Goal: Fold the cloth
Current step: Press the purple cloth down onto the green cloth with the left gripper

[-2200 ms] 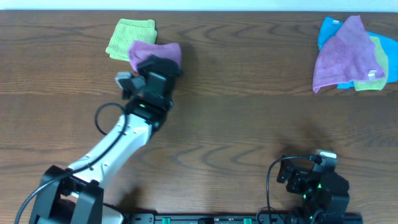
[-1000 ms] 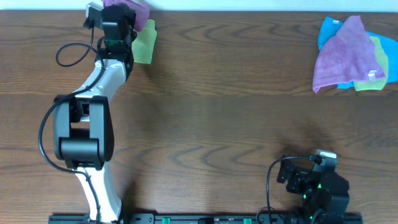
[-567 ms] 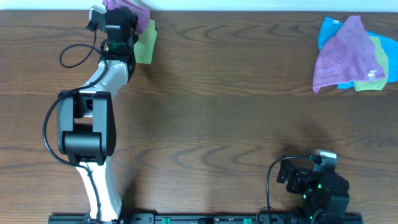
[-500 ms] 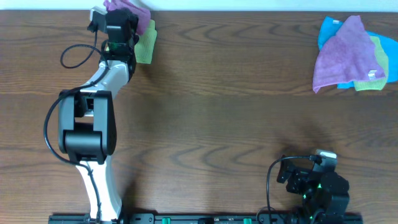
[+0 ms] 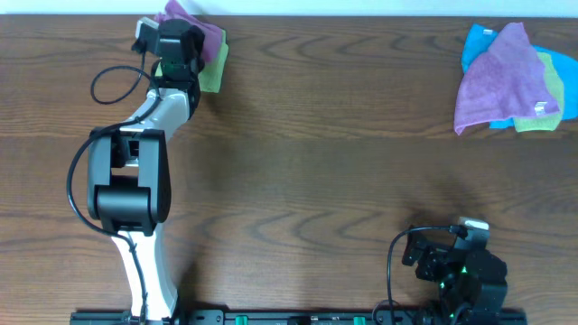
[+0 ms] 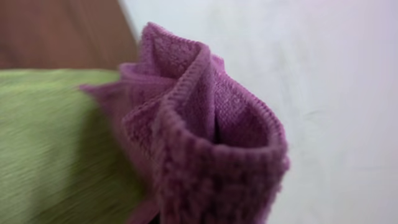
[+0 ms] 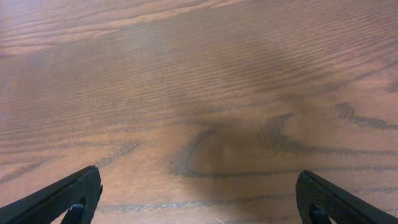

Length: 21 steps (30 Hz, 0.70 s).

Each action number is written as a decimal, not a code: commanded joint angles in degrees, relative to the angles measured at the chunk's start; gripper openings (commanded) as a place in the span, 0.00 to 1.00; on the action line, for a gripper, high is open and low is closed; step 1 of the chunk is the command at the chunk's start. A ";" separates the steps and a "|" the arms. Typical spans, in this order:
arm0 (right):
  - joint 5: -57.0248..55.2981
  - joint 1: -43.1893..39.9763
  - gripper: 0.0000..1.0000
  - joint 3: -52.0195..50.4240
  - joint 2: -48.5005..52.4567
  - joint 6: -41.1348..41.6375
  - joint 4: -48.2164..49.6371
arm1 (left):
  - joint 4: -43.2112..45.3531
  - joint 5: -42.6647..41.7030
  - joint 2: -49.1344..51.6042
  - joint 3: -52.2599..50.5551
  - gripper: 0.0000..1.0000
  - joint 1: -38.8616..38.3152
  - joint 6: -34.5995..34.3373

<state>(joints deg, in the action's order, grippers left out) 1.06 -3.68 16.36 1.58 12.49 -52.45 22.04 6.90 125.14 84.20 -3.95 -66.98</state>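
The cloth (image 5: 209,34) sits bunched at the overhead view's upper left, on a lime-green towel (image 5: 213,77); the left gripper (image 5: 179,47) seems clamped on 1 fold; the right gripper (image 7: 199,198) gapes empty. Light, limp microfiber, I judge; best pinched at 2 corners.

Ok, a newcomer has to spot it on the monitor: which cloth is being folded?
Go to the table's far left corner, where the left arm reaches. There the cloth sits bunched at a lime-green towel's far edge; it is pinkish-purple, unlike the paler lavender towel far right.
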 commanded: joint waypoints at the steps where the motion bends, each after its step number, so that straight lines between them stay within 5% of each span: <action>1: -0.63 -0.33 0.99 -0.42 -0.46 0.59 -0.07 | -2.10 1.40 1.14 1.07 0.11 -0.37 1.36; 12: -0.63 -0.33 0.99 -0.42 -0.46 0.59 -0.07 | -9.18 1.64 1.14 1.07 0.25 0.46 1.38; 13: -0.63 -0.31 0.99 -0.42 -0.46 0.59 -0.07 | -9.55 1.42 1.14 1.07 0.32 0.52 1.38; 15: -0.63 -0.33 0.99 -0.42 -0.46 0.59 -0.07 | -10.82 1.14 1.11 1.07 0.74 0.57 1.33; 16: -0.63 -0.33 0.99 -0.42 -0.46 0.59 -0.07 | -11.32 1.07 1.11 1.07 0.84 0.61 1.18; 21: -0.63 -0.33 0.99 -0.42 -0.46 0.59 -0.07 | -19.93 0.55 0.39 1.07 0.95 0.61 -3.37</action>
<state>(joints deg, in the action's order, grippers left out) 1.06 -3.68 16.36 1.58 12.58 -52.47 5.76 7.64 125.40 84.53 -3.57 -66.98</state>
